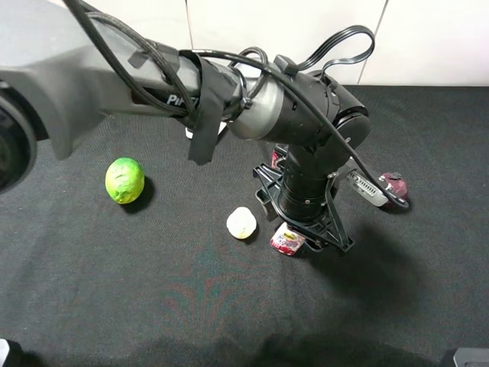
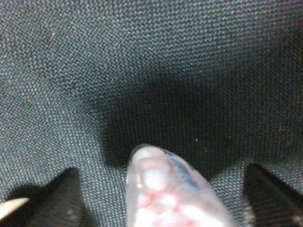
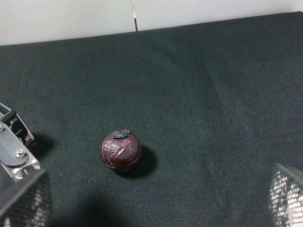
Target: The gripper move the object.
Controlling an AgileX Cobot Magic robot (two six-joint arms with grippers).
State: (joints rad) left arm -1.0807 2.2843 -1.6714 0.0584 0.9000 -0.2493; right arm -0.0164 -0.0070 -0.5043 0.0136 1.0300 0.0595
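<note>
Black cloth counter point(image 1: 92, 290), white wall point(image 1: 428, 38) behind. Shows left tool point(image 2: 165, 204) spread wide astride the clear red-labelled bottle point(image 1: 288, 241) lying mid-counter, gripping nothing. Looks like release: calls for backing off clear. Shows right tool point(image 3: 156, 196) open too, empty, near a dark-red fruit point(image 3: 120, 150). Puts pale lump point(image 1: 241, 222) just beside bottle, lime point(image 1: 124, 180) well apart.

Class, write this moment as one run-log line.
left gripper: open, astride bottle | right gripper: open, empty | lime: apart on cloth
</note>
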